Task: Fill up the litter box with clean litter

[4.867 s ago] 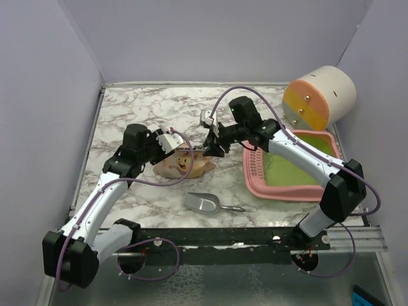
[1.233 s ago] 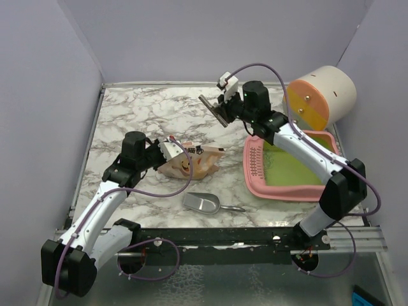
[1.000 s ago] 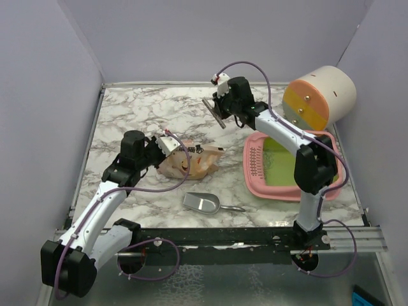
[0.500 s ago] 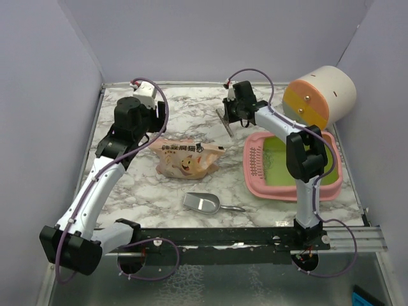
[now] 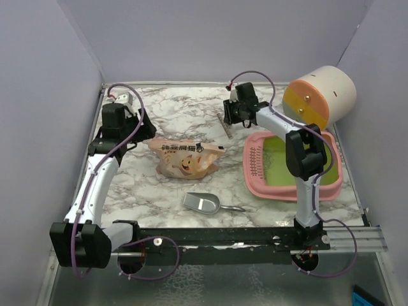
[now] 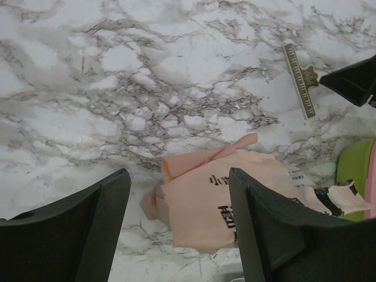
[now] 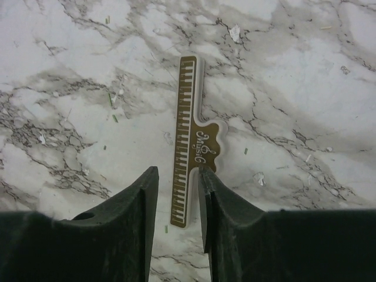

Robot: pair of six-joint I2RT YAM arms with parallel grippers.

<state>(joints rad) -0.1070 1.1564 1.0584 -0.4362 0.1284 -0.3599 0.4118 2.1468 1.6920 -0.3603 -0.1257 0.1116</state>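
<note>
Left tool (image 6: pixel 177 173): high over the far-left worktop (image 5: pixel 166 105), jaws wide apart, nothing in them.

Bag (image 5: pixel 185 159): lying on its side mid-worktop, apart from both tools. The clean litter is presumably inside it, none visible. Expect a soft, floppy film with no stiff edge, and a loose granular load that shifts when it's tilted, so moderately heavy and sloshy. I'd pinch a gathered corner or the crimped end, not the flat face, since film looks slippery. Two-point hold is safer: one tool at the closed end, one near the mouth, then tip over the box.

Scoop (image 5: pixel 203 203): near the front, just in front of the bag, untouched. Rigid metal, handle to the right. An alternative if pouring is too uncontrolled.

Clip (image 7: pixel 191 141): flat on the far worktop, clear of the bag, so the mouth is likely unsealed.

Right tool (image 7: pixel 177 170): directly over the clip's near end, jaws parted a little, gripping nothing.

Litter box (image 5: pixel 280 191): right side, slotted strip on its left. Light rigid tray, could skid if bumped. Cylinder (image 5: pixel 322 95) just behind it.

Unclear:
- Which end of the bag is the mouth, and how full it is.
- Whether the right tool's tips touch the clip.
- The right arm crosses the box's middle and right part.
- Can't tell whether the green inside is bare plastic or already has granules.
- In the left wrist view a finger hides part of the bag's near edge.
</note>
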